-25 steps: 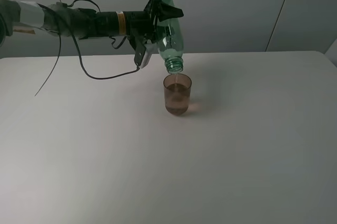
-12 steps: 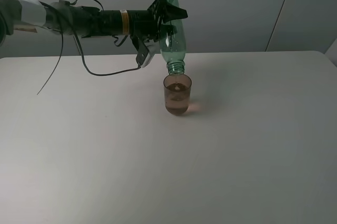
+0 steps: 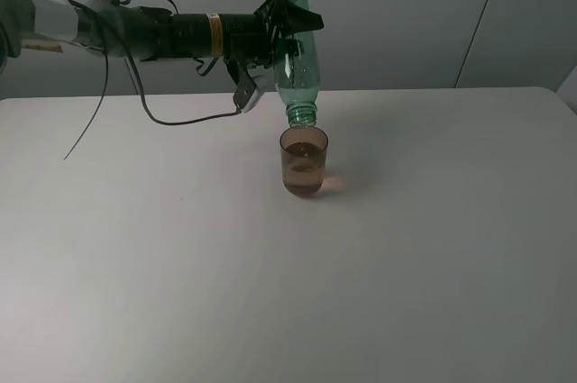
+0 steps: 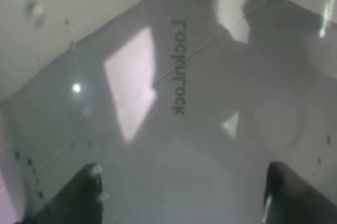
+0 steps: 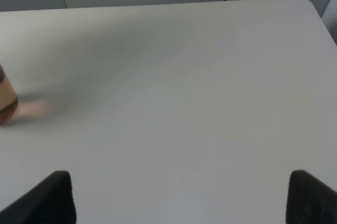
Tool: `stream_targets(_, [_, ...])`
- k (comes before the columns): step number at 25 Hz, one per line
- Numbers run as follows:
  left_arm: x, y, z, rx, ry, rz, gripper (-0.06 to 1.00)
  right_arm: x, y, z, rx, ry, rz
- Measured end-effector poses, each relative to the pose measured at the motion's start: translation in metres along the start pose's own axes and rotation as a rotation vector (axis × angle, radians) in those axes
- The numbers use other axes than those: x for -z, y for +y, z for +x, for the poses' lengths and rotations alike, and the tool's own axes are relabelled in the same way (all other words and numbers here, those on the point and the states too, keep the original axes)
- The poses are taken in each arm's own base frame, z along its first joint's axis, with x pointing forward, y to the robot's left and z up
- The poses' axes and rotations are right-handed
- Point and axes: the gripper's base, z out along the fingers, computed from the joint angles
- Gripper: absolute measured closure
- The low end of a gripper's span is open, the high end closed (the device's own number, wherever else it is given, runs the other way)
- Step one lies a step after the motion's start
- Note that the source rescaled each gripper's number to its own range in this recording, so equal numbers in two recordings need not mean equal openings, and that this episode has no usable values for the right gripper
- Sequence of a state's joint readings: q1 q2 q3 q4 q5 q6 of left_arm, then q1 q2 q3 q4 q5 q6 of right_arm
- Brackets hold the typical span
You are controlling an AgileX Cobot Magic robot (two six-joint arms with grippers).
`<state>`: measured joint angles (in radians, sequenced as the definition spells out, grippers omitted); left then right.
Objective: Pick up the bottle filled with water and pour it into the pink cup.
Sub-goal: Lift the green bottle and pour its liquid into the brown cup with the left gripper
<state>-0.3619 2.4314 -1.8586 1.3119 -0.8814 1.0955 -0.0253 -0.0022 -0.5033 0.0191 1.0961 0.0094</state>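
My left gripper [image 3: 287, 18] is shut on the base end of the green bottle [image 3: 295, 59] and holds it upside down, almost vertical. The bottle's open neck hangs just above the rim of the pink cup [image 3: 304, 163]. The cup stands upright on the white table [image 3: 135, 266] and holds liquid. In the left wrist view the bottle wall [image 4: 174, 103] fills the picture between my dark fingertips [image 4: 84, 192]. My right gripper [image 5: 181, 197] is open and empty over the table; the cup's edge [image 5: 6, 97] shows at that picture's side.
The left arm [image 3: 135, 33] reaches in from the left, high above the table, with a black cable [image 3: 171, 126] hanging under it. A grey wall stands behind the table's far edge. The table's right edge lies near the picture's corner.
The left gripper has turned the bottle from slanted to nearly vertical, neck down, and lifted it slightly. The cup has not moved.
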Motion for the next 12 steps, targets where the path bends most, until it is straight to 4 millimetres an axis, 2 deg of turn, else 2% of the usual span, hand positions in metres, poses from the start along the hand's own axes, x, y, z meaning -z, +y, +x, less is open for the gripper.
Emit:
stream_targets(7, [0.005,-0.002,-0.004,0.287,0.017,-0.019,0.94,0.000,0.000,0.000,0.000,0.000,0.000])
stream_targets(12, [0.025,-0.014,-0.003,0.672,0.080,-0.023,0.94,0.000,0.000,0.000,0.000,0.000,0.000])
